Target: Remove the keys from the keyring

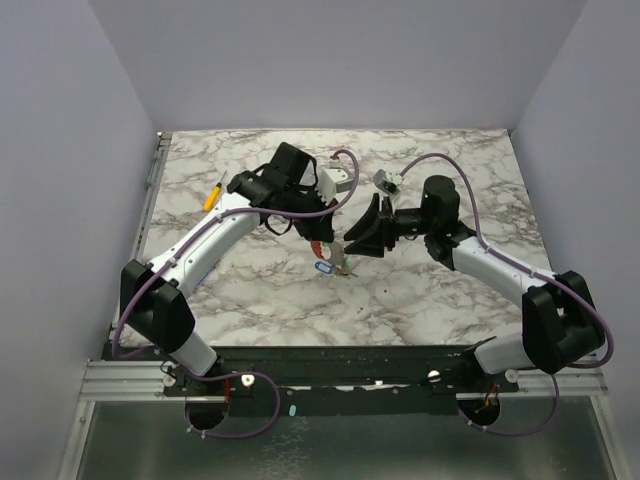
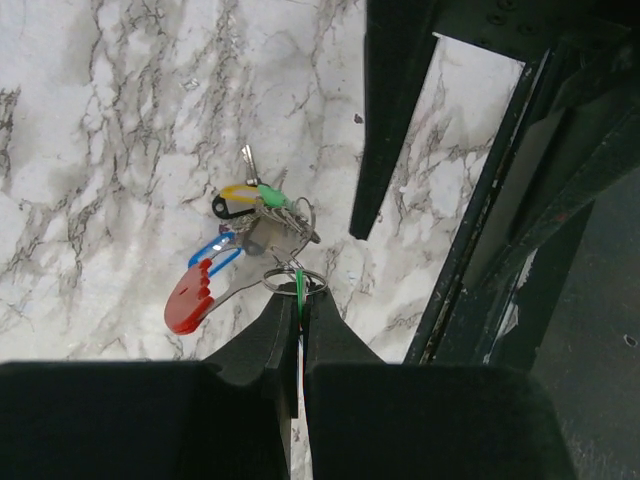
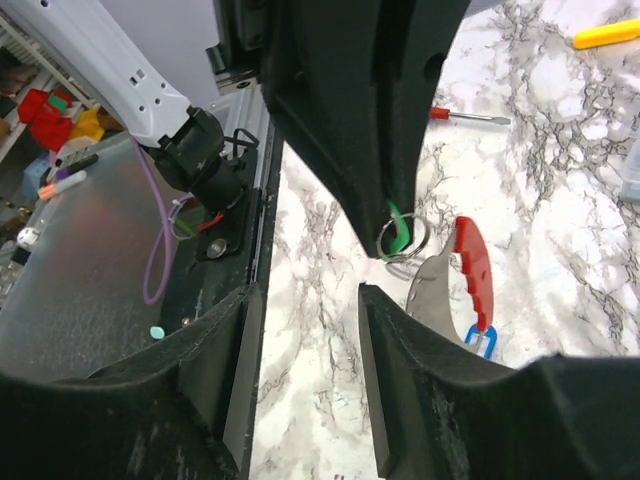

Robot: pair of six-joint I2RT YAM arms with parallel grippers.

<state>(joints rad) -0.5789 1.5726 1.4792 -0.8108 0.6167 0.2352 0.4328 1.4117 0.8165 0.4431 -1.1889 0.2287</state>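
Jaws on my left gripper (image 2: 298,308) are pressing together on the keyring (image 2: 293,280) at its silver loop, with the keys (image 2: 262,203) and red fob (image 2: 190,297) fanning out just beyond the keyring. My right gripper (image 3: 308,300) is hovering just beside the keyring, jaws spread. I am seeing a yellow-handled screwdriver (image 3: 604,35) lying well beyond the keyring

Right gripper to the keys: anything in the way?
No separate object. The right gripper is open, with marble tabletop showing ahead of it. The left gripper, shut on the keyring, crowds the keys from one side; the red fob sits beside them.
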